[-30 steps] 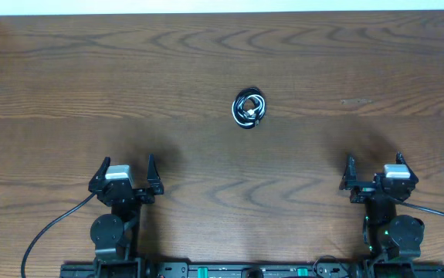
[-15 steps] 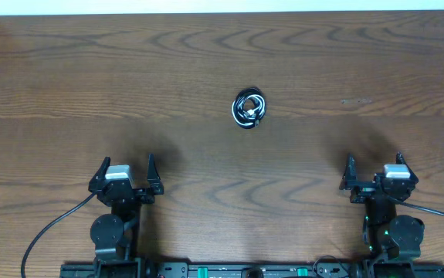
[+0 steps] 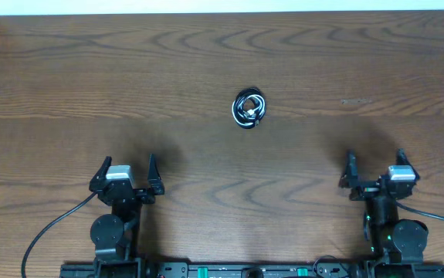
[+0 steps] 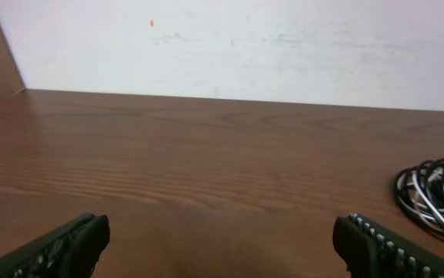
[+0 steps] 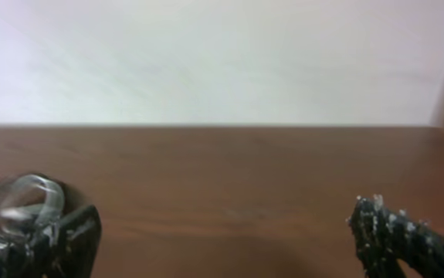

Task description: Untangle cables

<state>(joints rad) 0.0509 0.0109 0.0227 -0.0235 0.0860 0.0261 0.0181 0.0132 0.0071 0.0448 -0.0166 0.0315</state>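
Found cables (image 3: 249, 108) bundled on bench (image 3: 67, 77), well apart from every edge | saw left pincer (image 3: 127, 164), right pincer (image 3: 375, 158) wide at near edge

Where things lay
The small coiled bundle of black and white cables (image 3: 249, 108) lay mid-way across the brown wooden table (image 3: 67, 77), well beyond the left gripper (image 3: 128, 166) and right gripper (image 3: 374, 161), between them.

The coiled bundle of thin black and white cables (image 4: 436, 197) is cut off at 3 o'clock in the left wrist view. In the right wrist view it is blurred at 8 o'clock, half behind a black ribbed finger (image 5: 67, 235).
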